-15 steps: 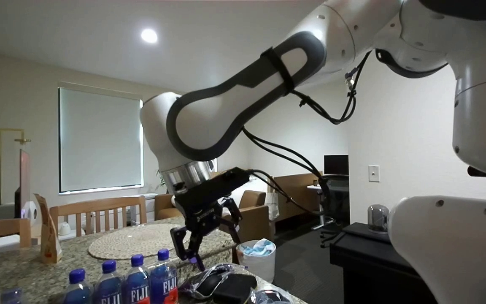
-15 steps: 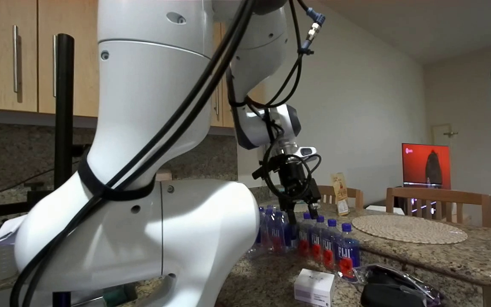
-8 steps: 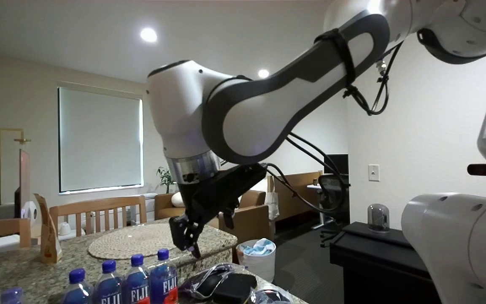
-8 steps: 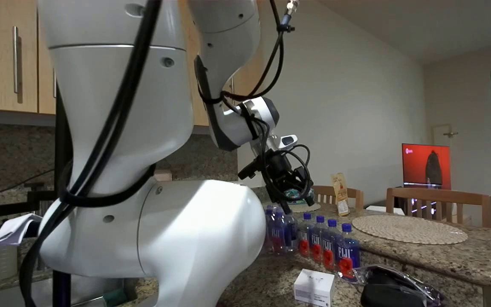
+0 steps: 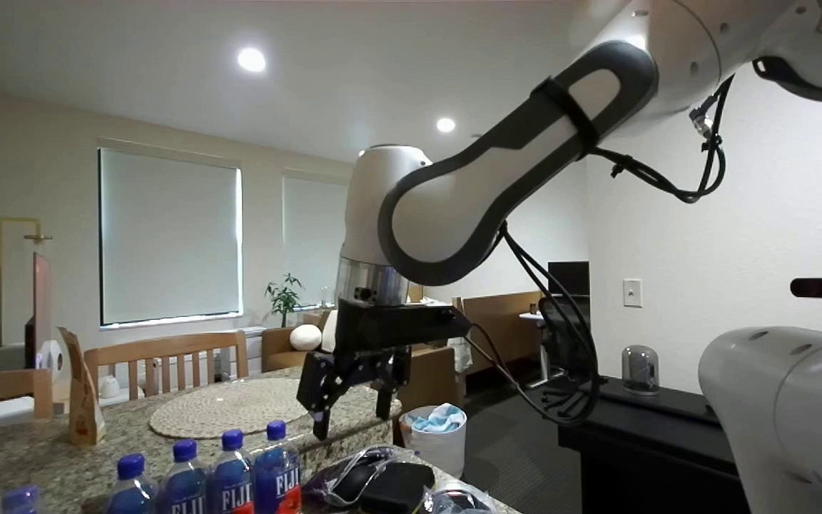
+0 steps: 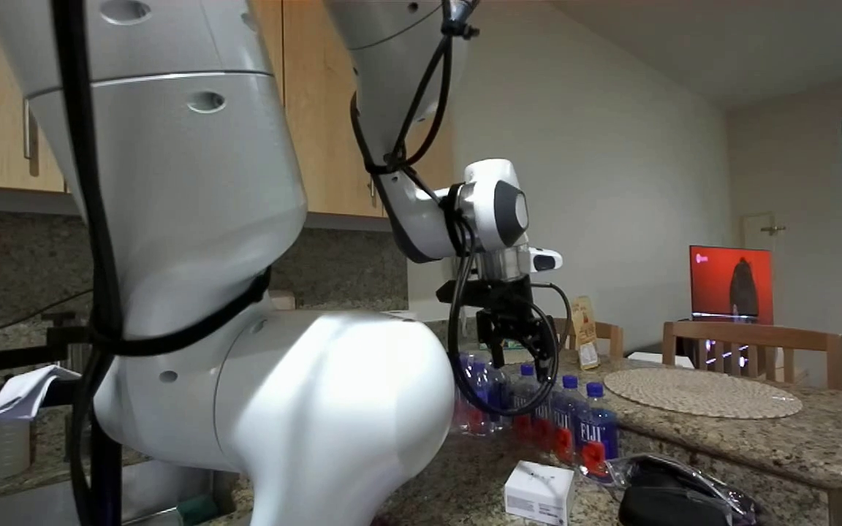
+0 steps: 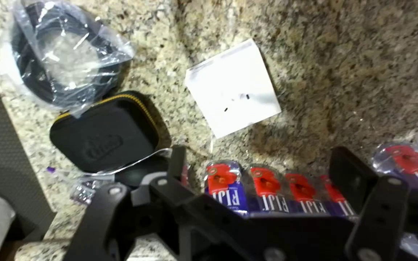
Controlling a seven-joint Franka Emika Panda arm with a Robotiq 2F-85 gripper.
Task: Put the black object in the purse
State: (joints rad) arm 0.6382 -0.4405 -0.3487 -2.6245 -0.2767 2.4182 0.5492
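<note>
We take the rounded black zip case with a yellow zip line (image 7: 105,136) to be the black object meant; it lies on the speckled stone counter (image 7: 339,72), with a clear plastic bag holding a black coil (image 7: 69,58) seeming to lap its edge. The black two-fingered tool (image 7: 260,167) hangs above, its fingers spread well apart and nothing to be seen between them. The case lies below the tool and, in the wrist view, to the left and slightly up, outside the nearer finger. Its longer axis slants up to the right there, nearer to the line joining the fingers than square to it, so we judge that a grip over the narrow side would need a wrist turn. A smooth black thing in clear crumpled plastic (image 7: 140,169) is partly hidden by a finger. In an exterior view the case (image 6: 673,505) is cut off by the bottom edge. We cannot make out a purse.
</note>
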